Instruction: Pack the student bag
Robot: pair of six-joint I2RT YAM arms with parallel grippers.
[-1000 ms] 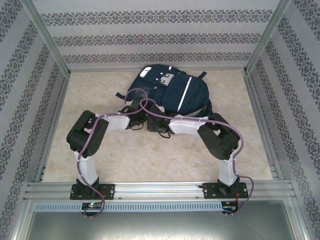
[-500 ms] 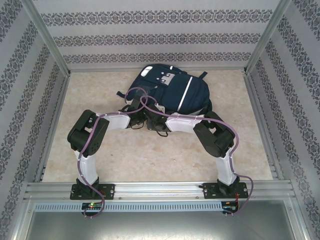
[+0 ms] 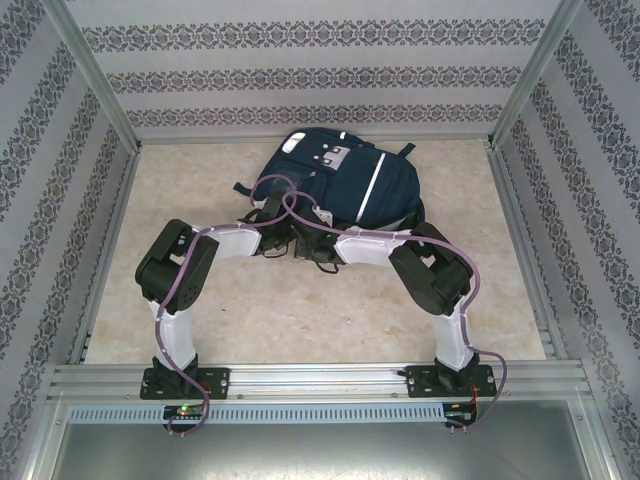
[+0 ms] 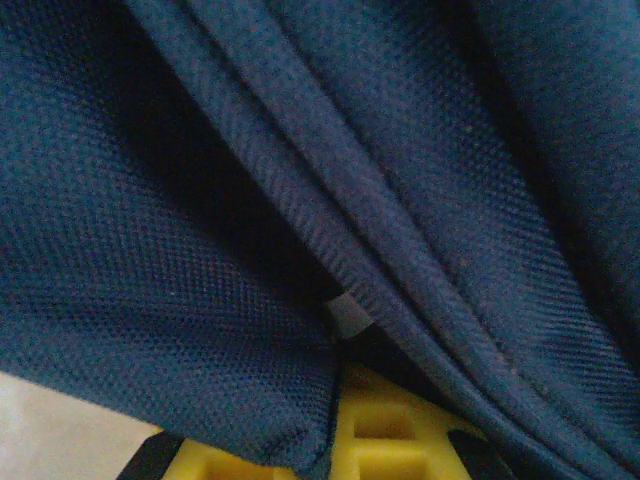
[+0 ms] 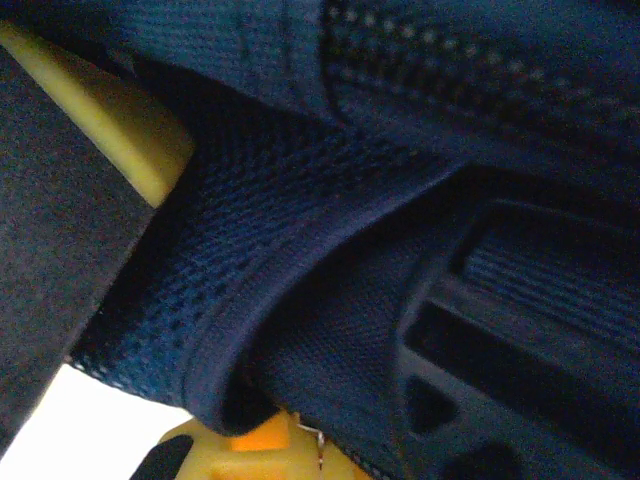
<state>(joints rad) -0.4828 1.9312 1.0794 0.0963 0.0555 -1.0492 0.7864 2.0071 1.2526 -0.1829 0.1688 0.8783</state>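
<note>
Your right gripper (image 5: 190,300) has just snapped closed: a second ago its jaws were partly spread, and now the yellow fingers (image 5: 120,130) pinch a fold of navy mesh at the near edge of the student bag (image 3: 345,180). Your left gripper (image 3: 275,225) stays pressed together on plain navy cloth just beside it, along the same near edge. The close view is too tight to say whether that fold is the lip of the opening or a strap. The bag lies flat toward the far side of the table (image 3: 200,300), unmoved. With both sides held, you look ready to open the bag's mouth.
</note>
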